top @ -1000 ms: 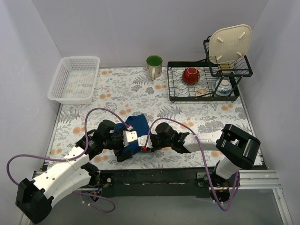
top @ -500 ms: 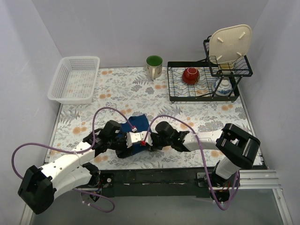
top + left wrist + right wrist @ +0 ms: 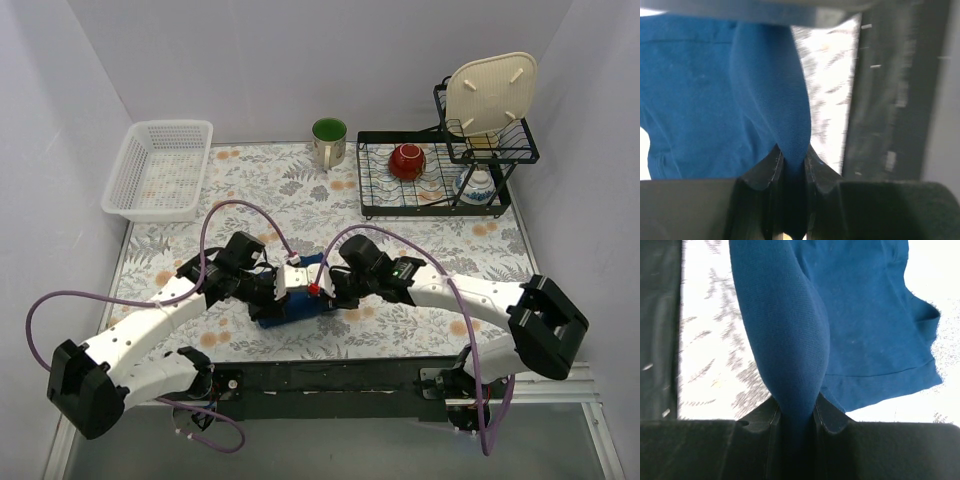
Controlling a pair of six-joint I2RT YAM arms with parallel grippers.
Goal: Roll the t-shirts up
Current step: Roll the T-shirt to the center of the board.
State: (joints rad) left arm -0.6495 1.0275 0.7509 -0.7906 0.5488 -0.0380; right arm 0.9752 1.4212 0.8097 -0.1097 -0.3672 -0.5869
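Table [image 3: 400, 250]: covered in a floral pattern; the cloth is laid on it at mid-width, toward the arms' side.
T-shirt [image 3: 292, 308]: a dark blue garment, bunched between the two grippers; a thick rounded fold is lifted above a flatter layer.
Left gripper [image 3: 792, 157]: clamped on that fold, with cloth pinched between the jaws.
Right gripper [image 3: 796, 407]: clamped on the same fold, just beside the left one.
Progress: rolling is judged to be under way; part is gathered, and the flat remainder is left to be wound in.
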